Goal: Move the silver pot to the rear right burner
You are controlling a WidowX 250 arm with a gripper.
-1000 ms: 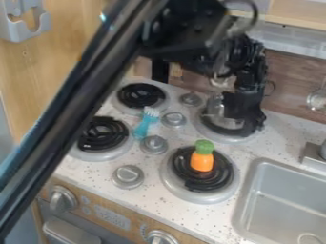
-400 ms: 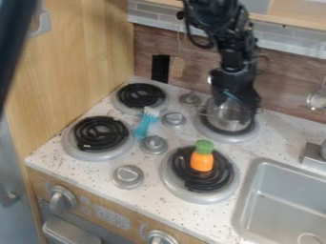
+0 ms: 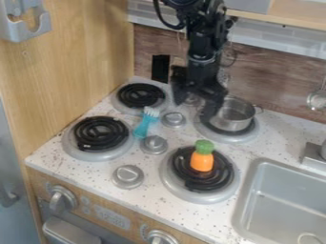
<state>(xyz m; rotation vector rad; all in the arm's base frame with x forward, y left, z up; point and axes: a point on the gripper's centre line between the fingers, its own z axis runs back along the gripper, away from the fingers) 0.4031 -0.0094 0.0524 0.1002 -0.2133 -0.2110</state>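
One round silver metal pot [image 3: 234, 115] sits on silver-rimmed rear R burner [image 3: 230, 138], move prob done; black gripper [image 3: 193, 106], fingers apart, just needs to clear.

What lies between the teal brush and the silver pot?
In the camera view, a grey knob lies between the teal brush and silver pot, then speckled counter and the pot's burner rim; the gripper hangs above that stretch.

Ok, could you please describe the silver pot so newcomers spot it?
On the speckled white counter, find the four black-coiled burners beside the sink. On the rear right burner stands a round, open-topped silver pot. No other burner holds a pot; the front right one bears an orange toy with a green top.
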